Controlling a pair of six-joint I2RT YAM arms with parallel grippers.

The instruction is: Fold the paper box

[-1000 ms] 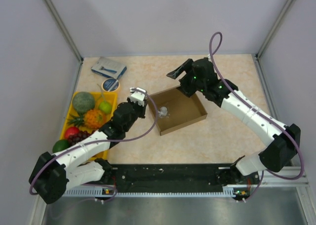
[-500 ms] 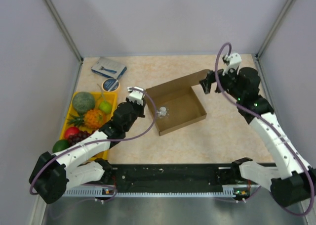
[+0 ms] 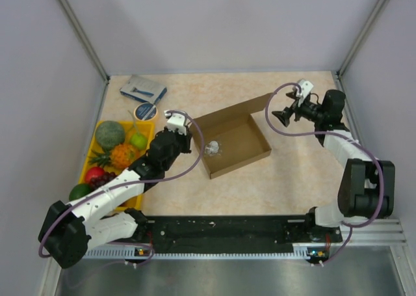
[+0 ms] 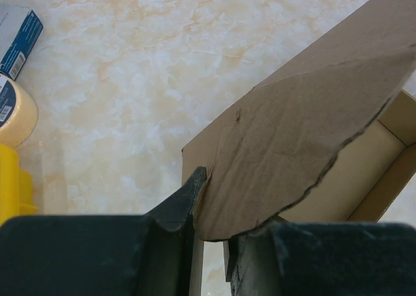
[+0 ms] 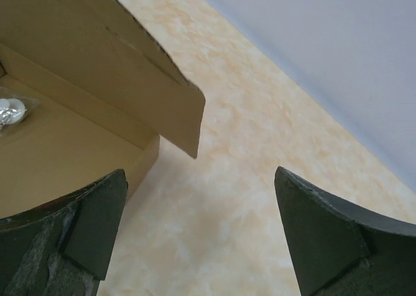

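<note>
The paper box [image 3: 242, 146] is an open brown cardboard tray in the middle of the table, with a long back flap standing up. A small crumpled clear packet [image 3: 213, 148] lies inside it. My left gripper [image 3: 186, 131] is at the box's left corner. In the left wrist view it [image 4: 218, 211] is shut on a rounded cardboard flap [image 4: 305, 114] that stands between its fingers. My right gripper [image 3: 283, 117] hangs open just off the right end of the back flap. The right wrist view shows that flap's end [image 5: 153, 97] ahead of the open fingers [image 5: 201, 224], apart from them.
A yellow tray [image 3: 151, 128] of fruit stands at the left, beside my left arm. A tape roll [image 3: 145, 111] and a blue-grey packet [image 3: 143, 88] lie at the back left. Grey walls close in both sides and the back. A black rail [image 3: 221, 228] runs along the near edge.
My right arm has drawn back from over the box's far right corner toward the right wall, its gripper now open and off the flap. The left gripper stayed at the left corner.
</note>
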